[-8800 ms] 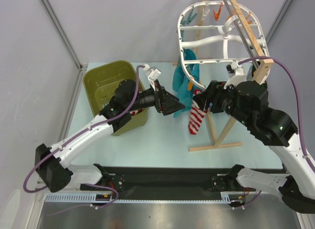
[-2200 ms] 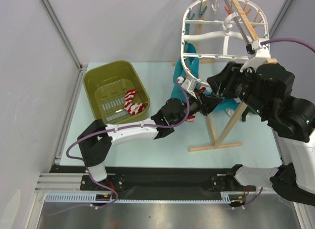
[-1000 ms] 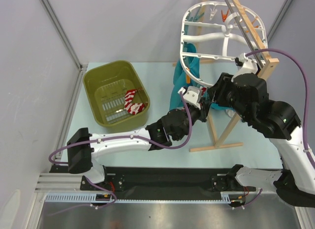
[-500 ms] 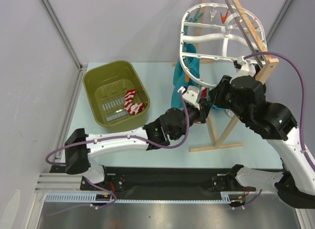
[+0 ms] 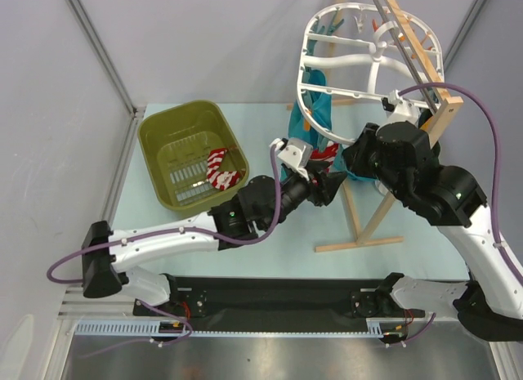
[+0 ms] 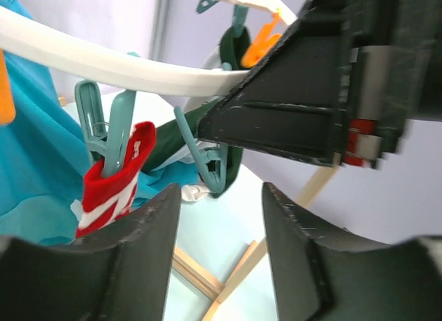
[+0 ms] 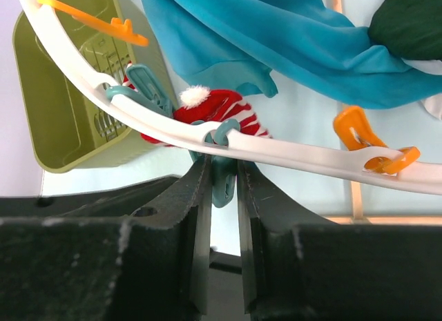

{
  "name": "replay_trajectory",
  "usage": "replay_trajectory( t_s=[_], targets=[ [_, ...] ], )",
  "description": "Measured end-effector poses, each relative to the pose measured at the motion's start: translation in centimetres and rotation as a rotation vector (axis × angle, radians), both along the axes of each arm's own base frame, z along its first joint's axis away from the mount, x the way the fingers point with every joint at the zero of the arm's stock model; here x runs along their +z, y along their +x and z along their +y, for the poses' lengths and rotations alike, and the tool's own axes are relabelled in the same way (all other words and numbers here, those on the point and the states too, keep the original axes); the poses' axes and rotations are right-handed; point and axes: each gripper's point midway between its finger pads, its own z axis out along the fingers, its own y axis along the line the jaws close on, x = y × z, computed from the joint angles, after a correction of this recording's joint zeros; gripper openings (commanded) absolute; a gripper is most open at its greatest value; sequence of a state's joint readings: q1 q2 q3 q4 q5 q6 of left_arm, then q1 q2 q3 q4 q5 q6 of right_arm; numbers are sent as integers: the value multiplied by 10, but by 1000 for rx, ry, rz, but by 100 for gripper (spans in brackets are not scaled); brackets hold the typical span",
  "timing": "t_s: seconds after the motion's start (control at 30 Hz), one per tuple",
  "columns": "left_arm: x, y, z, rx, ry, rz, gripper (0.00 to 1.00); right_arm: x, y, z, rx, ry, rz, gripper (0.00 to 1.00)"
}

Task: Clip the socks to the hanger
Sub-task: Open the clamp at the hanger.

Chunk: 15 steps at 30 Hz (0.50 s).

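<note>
The white oval hanger [image 5: 372, 69] hangs from the wooden stand. One red and white striped sock [image 6: 114, 176] hangs from a teal clip on its rim [image 6: 103, 62]; it also shows in the right wrist view [image 7: 221, 107]. A second striped sock [image 5: 222, 169] lies in the olive basket. My left gripper [image 6: 221, 217] is open and empty, just below and beside the clipped sock. My right gripper [image 7: 224, 170] is shut on a neighbouring teal clip [image 7: 224, 183] under the rim [image 7: 311, 155]. In the top view the left gripper [image 5: 327, 186] is next to the right gripper [image 5: 351, 161].
The olive-green basket [image 5: 176, 131] stands at the left. Teal cloths [image 5: 315, 110] and a dark green cloth [image 7: 407, 24] hang from the hanger. The wooden stand's foot [image 5: 359, 233] lies on the table below the grippers. Orange clips [image 7: 366, 138] sit along the rim.
My left arm has drawn back to the left, away from the hanger's rim, and its gripper holds nothing. The striped sock stays hanging from the teal clip. The right gripper stays at the rim.
</note>
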<state>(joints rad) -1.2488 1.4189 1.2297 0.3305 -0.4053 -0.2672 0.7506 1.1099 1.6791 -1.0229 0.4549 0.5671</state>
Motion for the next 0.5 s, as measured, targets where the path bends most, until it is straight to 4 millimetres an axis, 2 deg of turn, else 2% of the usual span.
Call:
replay_trajectory(
  t_s=[0.03, 0.23, 0.4, 0.5],
  targets=[
    [3, -2, 3, -8, -6, 1, 52, 0, 0, 0, 1, 0, 1, 0],
    [17, -13, 7, -189, -80, 48, 49, 4, -5, 4, 53, -4, -11, 0],
    [2, 4, 15, -286, -135, 155, 55, 15, -13, 4, 106, 9, -56, 0],
    [-3, -1, 11, -354, -164, 213, 56, 22, -18, 3, 127, 24, -81, 0]
  ],
)
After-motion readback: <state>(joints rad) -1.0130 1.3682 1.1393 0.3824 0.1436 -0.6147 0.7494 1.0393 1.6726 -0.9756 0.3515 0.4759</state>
